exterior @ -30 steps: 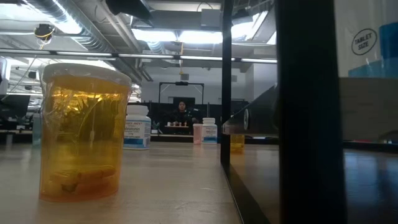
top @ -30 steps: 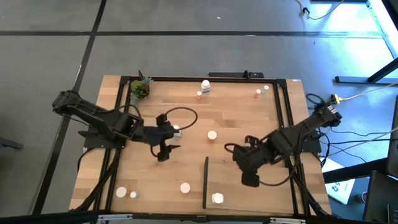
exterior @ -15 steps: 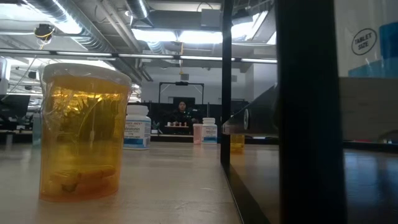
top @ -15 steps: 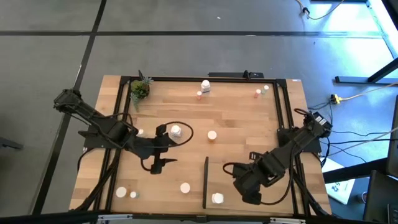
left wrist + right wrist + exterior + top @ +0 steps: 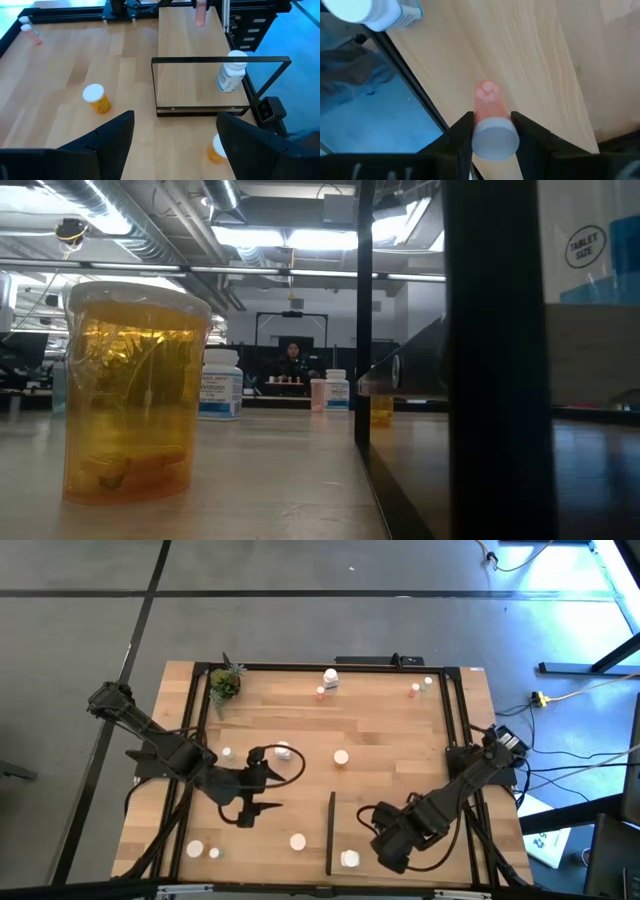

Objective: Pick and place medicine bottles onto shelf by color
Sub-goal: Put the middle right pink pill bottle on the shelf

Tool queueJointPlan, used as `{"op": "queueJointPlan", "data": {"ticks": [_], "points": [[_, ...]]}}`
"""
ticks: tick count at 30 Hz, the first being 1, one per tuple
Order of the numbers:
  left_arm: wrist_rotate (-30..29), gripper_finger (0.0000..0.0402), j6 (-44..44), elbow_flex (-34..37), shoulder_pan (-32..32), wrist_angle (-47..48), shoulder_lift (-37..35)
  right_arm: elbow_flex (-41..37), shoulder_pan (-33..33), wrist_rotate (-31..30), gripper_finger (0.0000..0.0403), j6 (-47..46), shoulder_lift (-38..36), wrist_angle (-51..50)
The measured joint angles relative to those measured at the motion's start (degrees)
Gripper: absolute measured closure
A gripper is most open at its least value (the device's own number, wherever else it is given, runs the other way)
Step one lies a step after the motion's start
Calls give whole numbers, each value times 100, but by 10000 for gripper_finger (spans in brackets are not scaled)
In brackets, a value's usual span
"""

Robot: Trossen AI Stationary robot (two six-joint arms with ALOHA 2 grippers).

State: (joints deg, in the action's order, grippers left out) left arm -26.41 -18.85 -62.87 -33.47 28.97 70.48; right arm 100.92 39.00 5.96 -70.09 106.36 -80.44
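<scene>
Now we look down on the wooden table (image 5: 380, 730) from above. Our right gripper (image 5: 491, 131) is well above the near right part of the table, beside the shelf (image 5: 400, 815). Its two dark fingers (image 5: 462, 132) press on both sides of a small pink bottle (image 5: 489, 107) with a white cap. So this gripper is closed on the pink bottle and holds it over the light wood. Close by in the right wrist view we see a white bottle with a blue label (image 5: 375, 12), near the edge of the wood.

Our left gripper (image 5: 172, 130) is over the left middle of the table. Its fingers stand wide apart and hold nothing. Past it we see an orange bottle with a white cap (image 5: 96, 98) standing on the table. A second orange bottle (image 5: 216, 149) stands just beside one finger. The thin black frame (image 5: 220, 85) of the shelf stands upright, and a white bottle (image 5: 231, 71) stands behind it.

From above, more little bottles are spread out. One white bottle (image 5: 330, 677) is at the far edge, and one (image 5: 341, 757) is in the middle. Two (image 5: 203, 850) are at the near left corner. A small green plant (image 5: 224, 683) sits at the far left corner.

From table height, a big orange bottle (image 5: 135, 390) stands very near the camera. A person (image 5: 291, 360) is far back in the room.
</scene>
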Motion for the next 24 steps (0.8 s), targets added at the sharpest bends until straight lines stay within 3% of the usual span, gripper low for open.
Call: {"op": "queueJointPlan", "data": {"ticks": [16, 24], "points": [[-114, 124, 6, 0, -249, 2, 0, -4, 28, 18, 281, -1363, 55, 328], [-116, 124, 6, 0, -249, 5, 0, -7, 28, -27, 281, -1383, 155, 723]]}}
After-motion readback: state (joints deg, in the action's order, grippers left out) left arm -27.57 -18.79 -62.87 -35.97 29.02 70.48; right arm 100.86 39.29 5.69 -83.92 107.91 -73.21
